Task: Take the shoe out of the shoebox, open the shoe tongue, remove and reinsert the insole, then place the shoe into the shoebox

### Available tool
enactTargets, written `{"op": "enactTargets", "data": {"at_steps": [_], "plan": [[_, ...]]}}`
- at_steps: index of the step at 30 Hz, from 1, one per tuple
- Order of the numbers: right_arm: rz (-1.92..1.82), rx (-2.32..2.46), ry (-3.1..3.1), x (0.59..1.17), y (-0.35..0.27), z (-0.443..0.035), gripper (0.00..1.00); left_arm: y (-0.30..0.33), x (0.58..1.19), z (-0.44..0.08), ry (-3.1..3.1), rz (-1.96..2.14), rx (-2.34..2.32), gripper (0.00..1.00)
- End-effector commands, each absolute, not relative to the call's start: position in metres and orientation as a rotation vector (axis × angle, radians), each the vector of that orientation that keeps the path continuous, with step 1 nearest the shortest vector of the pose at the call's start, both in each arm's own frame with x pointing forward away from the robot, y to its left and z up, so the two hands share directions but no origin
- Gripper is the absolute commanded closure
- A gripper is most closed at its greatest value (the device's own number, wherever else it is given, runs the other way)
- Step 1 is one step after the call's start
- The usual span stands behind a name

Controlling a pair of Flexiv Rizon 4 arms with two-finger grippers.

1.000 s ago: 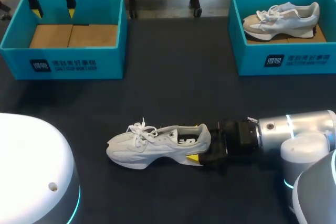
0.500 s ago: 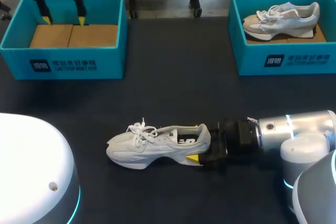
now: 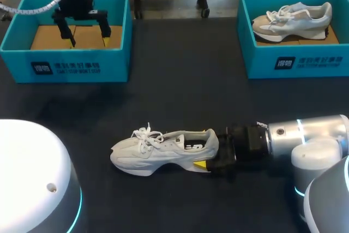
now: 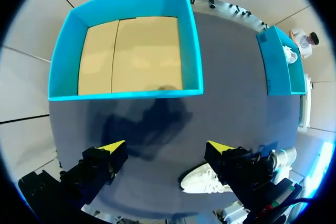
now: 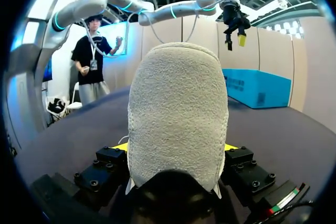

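Left claw [image 3: 88,41] shifted right; right wrist view shows shoe [image 5: 178,124] clamped.

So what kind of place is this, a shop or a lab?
Probably a robotics lab or test cell: a robot's left gripper and right gripper above a dark table, two teal shoeboxes, and a white sneaker clamped by the right one.

Light falls evenly from above onto the dark, matte bench [image 3: 180,91], which gives back almost no glare. The shoe [image 3: 163,151] at lower centre throws only a thin, soft shadow beneath its sole. The white arm housing [image 3: 32,173] at lower left looks nearly washed out. In the left wrist view a broad, soft-edged shadow, probably of the left gripper [image 4: 167,147], lies on the bench just before the shoebox [image 4: 191,40].
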State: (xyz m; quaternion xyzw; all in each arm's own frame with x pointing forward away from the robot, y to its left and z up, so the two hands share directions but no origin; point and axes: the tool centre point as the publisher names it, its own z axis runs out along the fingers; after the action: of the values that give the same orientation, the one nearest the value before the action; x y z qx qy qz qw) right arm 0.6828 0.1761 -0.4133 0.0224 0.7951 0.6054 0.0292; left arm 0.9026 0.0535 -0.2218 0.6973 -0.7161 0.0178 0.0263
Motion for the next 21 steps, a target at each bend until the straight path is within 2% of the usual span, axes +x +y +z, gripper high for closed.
{"op": "enactTargets", "data": {"at_steps": [1, 3, 13, 21], "plan": [[1.859, 0.071, 2.459, 0.683, 0.179, -0.412, 1.0, 0.055, 0.899, -0.222, -2.222, 0.08, 2.164, 0.0], [1.859, 0.071, 2.459, 0.683, 0.179, -0.412, 1.0, 0.055, 0.899, -0.222, -2.222, 0.08, 2.164, 0.0], [1.859, 0.071, 2.459, 0.683, 0.179, -0.412, 1.0, -0.012, 0.789, -0.206, -2.399, 0.051, 2.089, 0.0], [1.859, 0.071, 2.459, 0.683, 0.179, -0.412, 1.0, -0.06, 0.728, -0.213, -2.39, 0.034, 2.03, 0.0]]}}
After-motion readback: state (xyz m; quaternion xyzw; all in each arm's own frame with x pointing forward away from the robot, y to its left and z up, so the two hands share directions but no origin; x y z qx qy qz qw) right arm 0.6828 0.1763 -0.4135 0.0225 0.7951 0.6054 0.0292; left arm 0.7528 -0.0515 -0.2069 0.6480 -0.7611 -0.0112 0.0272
